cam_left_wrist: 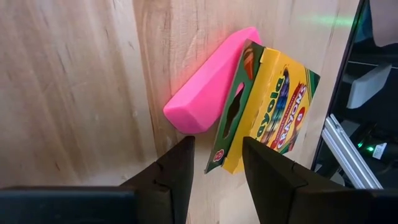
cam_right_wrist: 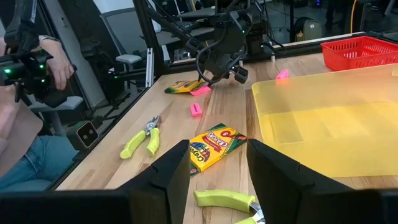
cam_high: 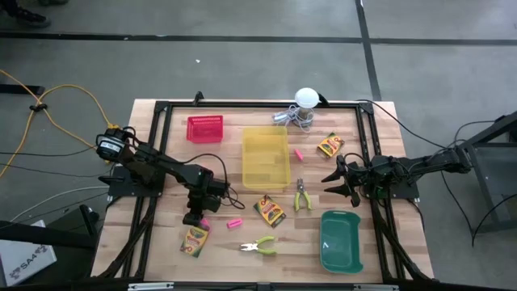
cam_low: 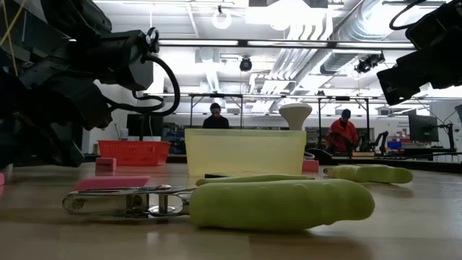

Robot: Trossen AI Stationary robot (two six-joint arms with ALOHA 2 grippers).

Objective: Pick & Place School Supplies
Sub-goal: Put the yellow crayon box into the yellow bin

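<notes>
My left gripper (cam_high: 196, 217) (cam_left_wrist: 217, 163) is open and points down over a yellow-and-green crayon box (cam_left_wrist: 267, 112) (cam_high: 195, 240). The box leans on a pink eraser (cam_left_wrist: 205, 84) on the wood, and one end of it shows between my fingers; they touch nothing. My right gripper (cam_high: 335, 179) (cam_right_wrist: 217, 171) is open above the table's right half. Ahead of it are a second crayon box (cam_right_wrist: 214, 146) (cam_high: 271, 211) and one pair of yellow-green pliers (cam_high: 301, 196). The other pliers (cam_high: 258, 246) (cam_low: 281, 202) lie near the near edge. A third crayon box (cam_high: 329, 145) and more erasers (cam_high: 234, 222) (cam_high: 298, 153) lie flat.
Red bin (cam_high: 204, 128), yellow bin (cam_high: 266, 156) and green bin (cam_high: 339, 240) stand on the table. The white round-topped object with a coiled pale cable sits at the far edge. A black frame rail (cam_left_wrist: 348, 146) runs close beside my left gripper. People are in the room beyond the table.
</notes>
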